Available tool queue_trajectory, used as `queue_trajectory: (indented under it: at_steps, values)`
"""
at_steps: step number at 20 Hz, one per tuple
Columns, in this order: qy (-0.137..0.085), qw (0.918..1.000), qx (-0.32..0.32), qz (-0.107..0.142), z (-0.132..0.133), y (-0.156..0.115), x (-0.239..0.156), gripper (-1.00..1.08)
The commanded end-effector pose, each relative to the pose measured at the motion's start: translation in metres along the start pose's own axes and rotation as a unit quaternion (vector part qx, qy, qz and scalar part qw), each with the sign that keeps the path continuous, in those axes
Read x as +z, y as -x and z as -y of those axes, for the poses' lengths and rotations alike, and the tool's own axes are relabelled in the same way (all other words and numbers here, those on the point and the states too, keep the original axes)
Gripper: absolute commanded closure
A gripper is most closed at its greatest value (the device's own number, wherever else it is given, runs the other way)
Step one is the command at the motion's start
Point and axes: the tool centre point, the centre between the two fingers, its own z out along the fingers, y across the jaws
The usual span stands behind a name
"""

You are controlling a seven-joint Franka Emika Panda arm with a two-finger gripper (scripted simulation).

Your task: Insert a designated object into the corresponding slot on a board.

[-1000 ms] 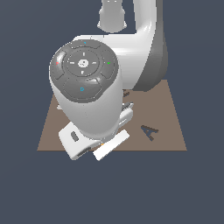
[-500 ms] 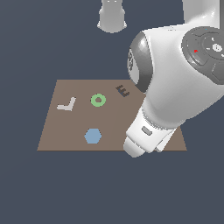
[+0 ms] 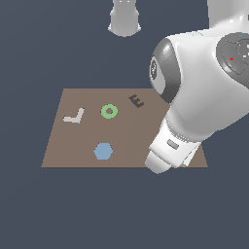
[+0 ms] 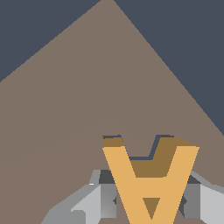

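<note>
1. The orange A block (image 4: pixel 151 179) sits clamped between the gripper (image 4: pixel 148 199) fingers (image 4: pixel 103 197), one pressed on each side of it, so the pick-up looks done.
2. In the wrist view the block hangs over bare brown board (image 4: pixel 87 109), with a thin dark sliver showing just behind its upper edge; I cannot tell whether that is shadow or the rim of the slot.
3. The A-shaped slot itself is nowhere to be seen from the exterior view. The arm's bulk covers the board's corner nearest the camera on the exterior view's right, so if the slot is there, it is hidden.
4. Placing is what remains, as I judge it: the block does not look seated flush in anything yet.
5. The arm (image 3: pixel 199 107) reaches in from the exterior view's right, its big white link sloping down and the wrist end hanging low over that near right corner of the board.
6. Elsewhere on the board, well apart from the arm, lie a pale L piece (image 3: pixel 74 116), a green ring (image 3: pixel 109 111), a blue hexagon (image 3: pixel 103 151) and a dark E recess (image 3: pixel 136 101) toward the far edge.
</note>
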Motion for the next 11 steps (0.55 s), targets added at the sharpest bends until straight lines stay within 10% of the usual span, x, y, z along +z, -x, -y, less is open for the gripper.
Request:
queue_trajectory:
  at_steps: [1, 2, 11]
  values:
    - [0.000, 1.0000, 0.000, 0.000, 0.0006, 0.0001, 0.0038, 1.08]
    - [0.000, 1.0000, 0.000, 0.000, 0.0006, 0.0001, 0.0038, -0.92]
    - [0.000, 1.0000, 0.000, 0.000, 0.0006, 0.0001, 0.0038, -0.92]
